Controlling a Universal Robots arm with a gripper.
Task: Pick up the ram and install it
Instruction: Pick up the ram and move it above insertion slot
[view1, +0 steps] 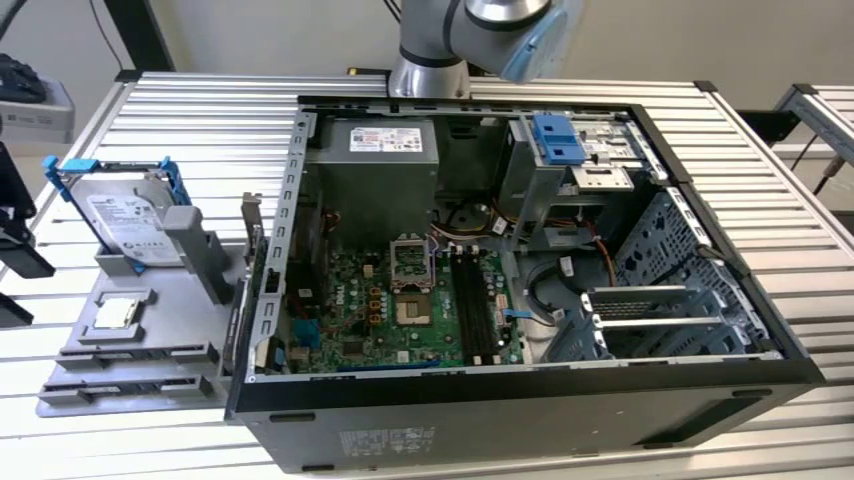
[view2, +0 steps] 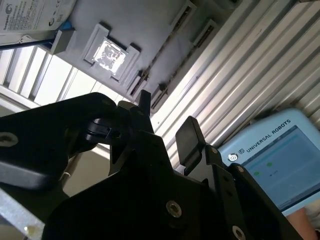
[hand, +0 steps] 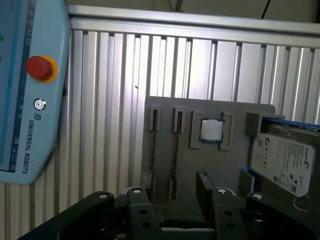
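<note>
The gripper (hand: 170, 194) is hanging above the slatted metal table (view1: 200, 110) with its jaws standing well apart. Nothing is sitting between the black fingers (view2: 190, 136) in both wrist views.

Below it, the grey holder plate (view1: 147, 335) is lying in the lower left of the exterior view, just beside the open computer case (view1: 534, 388).

Now, the ram. Two long narrow slots (hand: 177, 150) are running side by side along that plate, each showing a thin dark line down its length. I cannot tell whether that is a stick standing on edge or bare slot. In the exterior view those slots are running across the frame. That is crosswise to the black slots (view1: 467, 295) on the motherboard (view1: 400, 310), which are running up the frame at centre. Whether a stick is seated there I cannot tell either.

Next to the plate's slots, the small square silver chip (view1: 114, 312) is resting in its pocket. The hard drive (view1: 127, 215) in its blue frame is leaning upright at the plate's far end, wearing a white printed label. Another white label is showing on the power supply (view1: 380, 165), upper centre.

A pale blue teach pendant (hand: 25, 100) with a red button (hand: 40, 67) and printed lettering is showing in both wrist views.
</note>
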